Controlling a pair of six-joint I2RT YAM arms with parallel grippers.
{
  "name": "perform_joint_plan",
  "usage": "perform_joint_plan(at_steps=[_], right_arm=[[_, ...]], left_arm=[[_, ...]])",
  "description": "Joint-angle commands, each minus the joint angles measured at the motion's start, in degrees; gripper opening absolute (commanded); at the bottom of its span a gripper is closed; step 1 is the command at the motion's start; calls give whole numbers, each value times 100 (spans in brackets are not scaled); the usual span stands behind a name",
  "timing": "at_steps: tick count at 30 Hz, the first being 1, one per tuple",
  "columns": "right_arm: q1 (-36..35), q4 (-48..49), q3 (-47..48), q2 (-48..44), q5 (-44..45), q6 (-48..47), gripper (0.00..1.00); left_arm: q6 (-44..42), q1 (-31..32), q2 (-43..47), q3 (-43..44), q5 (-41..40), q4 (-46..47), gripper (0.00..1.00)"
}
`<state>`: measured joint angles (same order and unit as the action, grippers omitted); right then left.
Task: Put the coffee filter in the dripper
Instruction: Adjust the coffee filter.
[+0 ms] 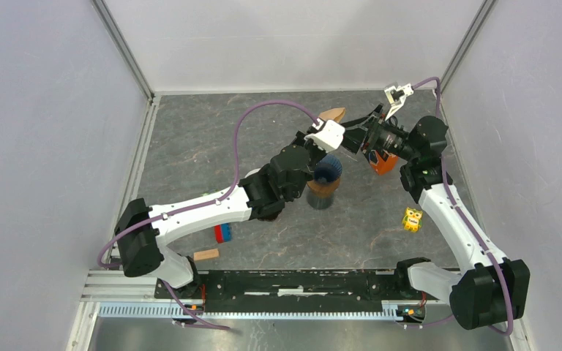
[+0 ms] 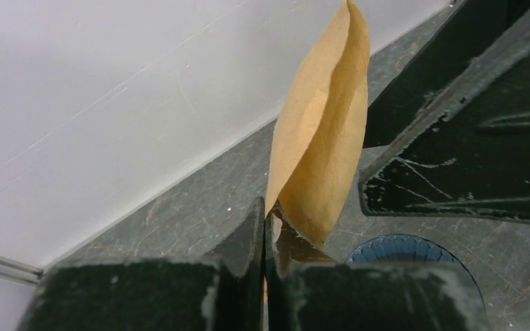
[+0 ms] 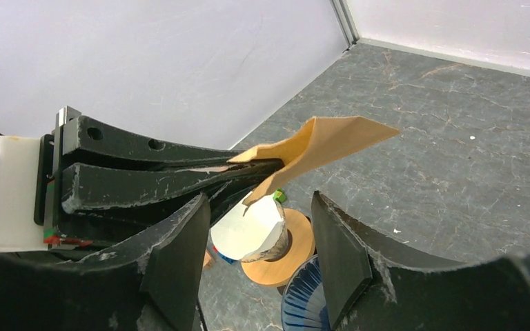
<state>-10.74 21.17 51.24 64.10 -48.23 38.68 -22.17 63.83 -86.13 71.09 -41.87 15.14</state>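
The brown paper coffee filter (image 2: 321, 158) is pinched at its lower corner by my left gripper (image 2: 268, 214), whose jaws are shut on it. In the top view the filter (image 1: 333, 115) is held in the air just behind the blue ribbed dripper (image 1: 327, 172). My right gripper (image 3: 259, 252) is open and empty, its jaws just to the right of the filter (image 3: 317, 148) and close to my left gripper's fingers (image 3: 165, 172). The dripper's rim shows below in the left wrist view (image 2: 404, 248) and in the right wrist view (image 3: 310, 303).
A white cup-like piece on a wooden ring (image 3: 248, 231) stands beside the dripper. On the table are an orange object (image 1: 383, 162), a yellow toy (image 1: 412, 219), a blue and red object (image 1: 223, 233) and a wooden block (image 1: 206, 254). Walls enclose the table.
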Motion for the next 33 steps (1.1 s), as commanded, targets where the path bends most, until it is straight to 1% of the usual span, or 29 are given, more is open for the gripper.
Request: perform_joint_plan(at_steps=[1, 6, 21, 26, 33], right_arm=[[18, 273, 237, 60, -7, 74, 61], [20, 165, 274, 139, 44, 3, 58], [16, -17, 355, 217, 185, -96, 55], [22, -489, 445, 166, 404, -375, 50], [20, -765, 469, 126, 589, -526, 45]], left_arm=[[-49, 72, -45, 59, -9, 174, 2], [-75, 89, -34, 61, -1, 174, 2], [-180, 141, -29, 30, 77, 182, 2], [-230, 156, -45, 41, 68, 215, 2], [-391, 201, -73, -19, 89, 347, 2]])
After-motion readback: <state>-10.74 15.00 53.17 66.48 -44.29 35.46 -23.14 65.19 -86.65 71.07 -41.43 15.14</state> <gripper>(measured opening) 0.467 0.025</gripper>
